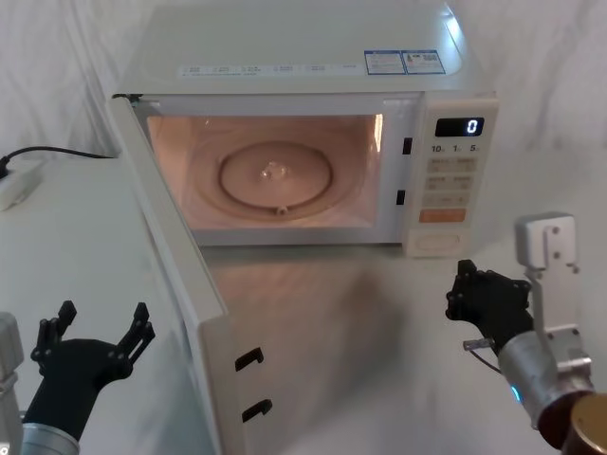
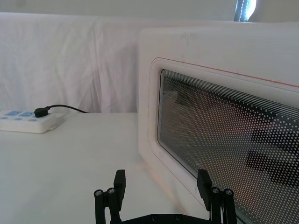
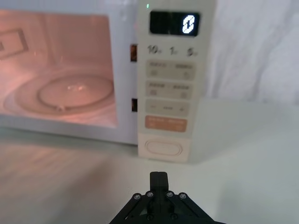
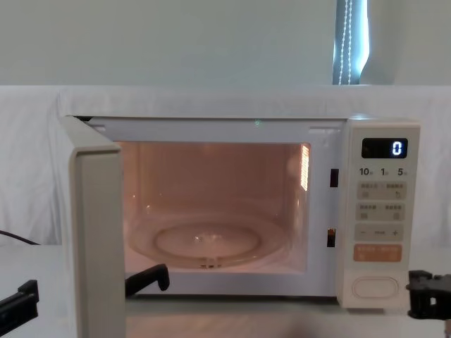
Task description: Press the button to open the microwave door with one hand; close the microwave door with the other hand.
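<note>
From the head view, the left claw (image 1: pixel 100 332) sits at about 8 o'clock on the tabletop (image 1: pixel 379 322), fingers spread wide and holding nothing, just outside the microwave door (image 1: pixel 175 275), which stands swung out toward the robot. The right claw (image 1: pixel 474 289) hovers at about 4 o'clock, fingers drawn together and empty, near the button (image 1: pixel 439 244) at the foot of the keypad panel (image 1: pixel 450 180) but apart from it. Inside the lit cavity lies a glass turntable (image 1: pixel 277 177) with nothing on it.

In the left wrist view, the left claw's spread fingers (image 2: pixel 120 179) frame the door's lower corner without touching it; its dotted window (image 2: pixel 233 140) fills the right side. A power strip (image 2: pixel 30 121) with a black plug lies on the tabletop far off.

In the right wrist view, the right claw's closed tip (image 3: pixel 159 179) points at the button (image 3: pixel 162 148), a clear gap between them. An orange key (image 3: pixel 166 123) sits just above the button, and the display (image 3: pixel 174 23) reads 0.

In the chest view, the open door (image 4: pixel 99 239) shows edge-on at 9 o'clock, and the right claw (image 4: pixel 416 292) is at 4 o'clock beside the button (image 4: pixel 375 287).
</note>
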Tool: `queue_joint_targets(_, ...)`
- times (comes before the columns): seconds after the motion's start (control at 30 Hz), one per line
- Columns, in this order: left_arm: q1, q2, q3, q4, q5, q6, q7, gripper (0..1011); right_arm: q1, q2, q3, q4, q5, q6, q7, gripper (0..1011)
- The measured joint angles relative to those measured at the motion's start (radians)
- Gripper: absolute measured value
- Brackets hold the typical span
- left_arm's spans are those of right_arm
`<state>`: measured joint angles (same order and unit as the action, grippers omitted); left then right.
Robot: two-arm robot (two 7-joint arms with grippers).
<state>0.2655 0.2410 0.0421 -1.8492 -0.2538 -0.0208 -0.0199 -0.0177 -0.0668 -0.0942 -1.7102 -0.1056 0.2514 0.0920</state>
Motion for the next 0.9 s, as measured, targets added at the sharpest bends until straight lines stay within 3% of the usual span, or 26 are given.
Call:
queue_joint_targets(0.4, 0.0, 0.0, 0.0, 0.0, 0.0, 0.0, 0.0, 1001, -0.073, 0.032, 0.011, 0.002, 0.109, -0.208, 0.032, 0)
queue_joint_targets(0.67, 0.0, 0.0, 0.0, 0.0, 0.0, 0.0, 0.0, 1001, -0.084, 0.045, -0.007, 0.03, 0.136, -0.26, 0.033, 0)
queue_joint_targets(0.9, 0.0, 0.0, 0.0, 0.0, 0.0, 0.0, 0.0, 1001, -0.084, 0.046, -0.009, 0.033, 0.139, -0.263, 0.031, 0)
